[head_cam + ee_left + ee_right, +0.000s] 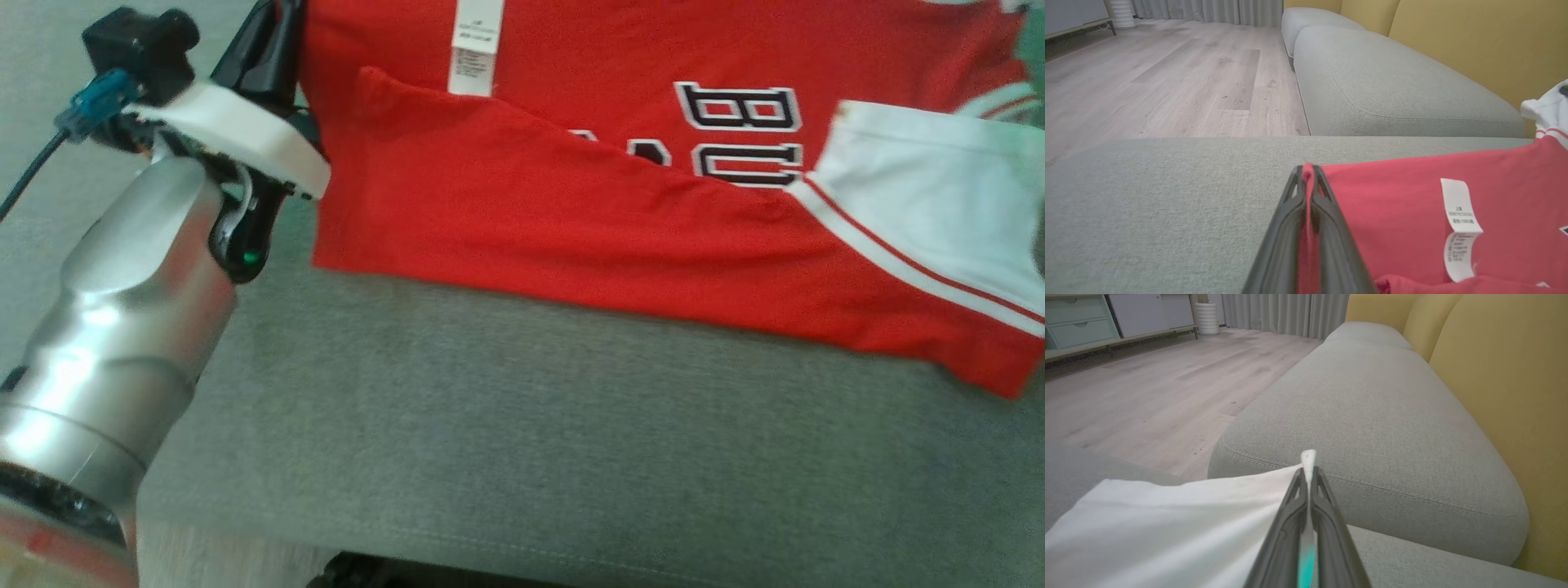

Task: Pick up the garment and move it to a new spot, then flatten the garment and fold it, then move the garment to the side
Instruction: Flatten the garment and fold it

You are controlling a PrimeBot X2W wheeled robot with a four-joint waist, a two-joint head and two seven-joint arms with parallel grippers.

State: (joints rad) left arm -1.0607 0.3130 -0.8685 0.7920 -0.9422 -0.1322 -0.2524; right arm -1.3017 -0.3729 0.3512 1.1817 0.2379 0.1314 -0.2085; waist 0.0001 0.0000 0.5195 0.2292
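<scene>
The garment [571, 212] is a red jersey with white sleeves, black lettering and a white care label [475, 45]. It lies spread on the grey sofa seat [522, 425], its near part folded over. My left gripper [1307, 170] is shut on the red edge of the garment [1396, 212] at its left side; in the head view that arm's wrist [245, 139] sits against the garment's left edge. My right gripper [1308, 470] is shut on a white sleeve edge of the garment [1167, 522], a tip of white cloth sticking out past the fingertips.
Yellow back cushions [1506, 396] rise behind the seat. More grey sofa cushions [1392, 90] extend beyond the garment. Pale wooden floor [1167, 73] lies beside the sofa, with curtains and a low cabinet [1086, 322] at the far wall.
</scene>
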